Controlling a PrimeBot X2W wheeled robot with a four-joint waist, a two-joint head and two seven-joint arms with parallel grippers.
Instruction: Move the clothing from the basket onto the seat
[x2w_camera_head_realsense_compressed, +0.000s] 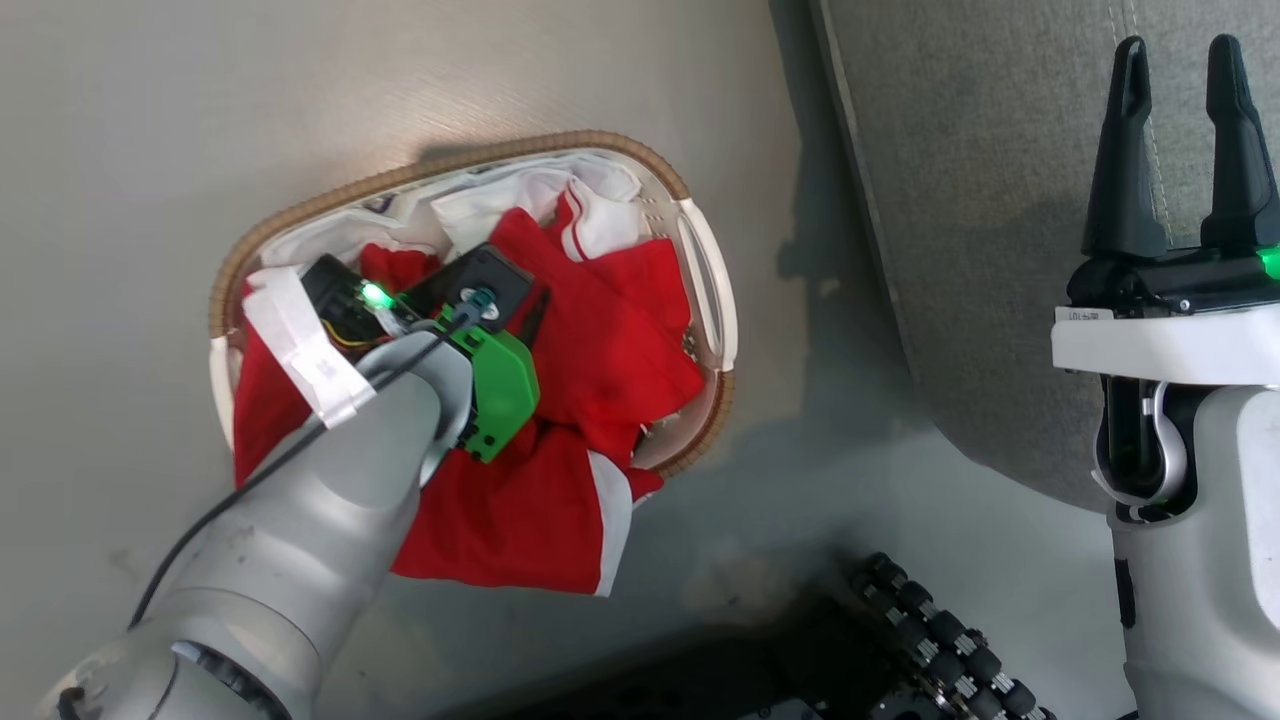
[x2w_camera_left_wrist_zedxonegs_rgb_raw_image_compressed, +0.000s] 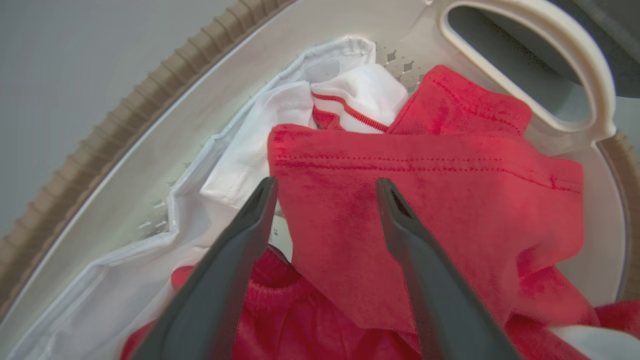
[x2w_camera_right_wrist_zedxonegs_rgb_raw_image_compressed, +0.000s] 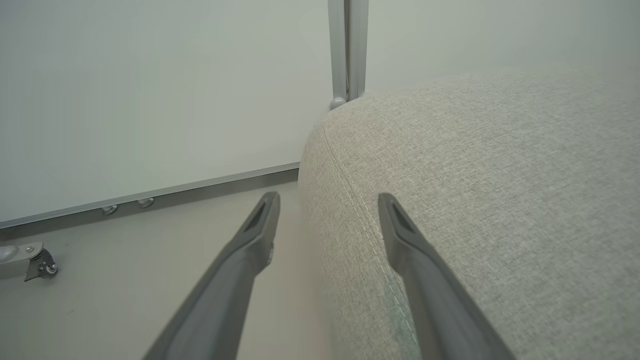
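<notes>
I judge the task barely begun. The clothing (x2w_camera_head_realsense_compressed: 610, 340) lies heaped in the basket (x2w_camera_head_realsense_compressed: 450, 165), with one red-and-white fold spilling over the near rim onto the floor (x2w_camera_head_realsense_compressed: 150, 150). No jersey lies on the stretch of the seat (x2w_camera_head_realsense_compressed: 980, 200) I can see. My left gripper (x2w_camera_left_wrist_zedxonegs_rgb_raw_image_compressed: 325, 187) is above the clothing in the basket, fingers spread wide with a hemmed red fold lying beyond their tips, not yet pinched. My right gripper (x2w_camera_head_realsense_compressed: 1178, 60) hangs near the seat's stitched edge, fingers parted, holding nothing. Left to do: close on the cloth, lift it, carry it across to the seat, and fetch the rest.
</notes>
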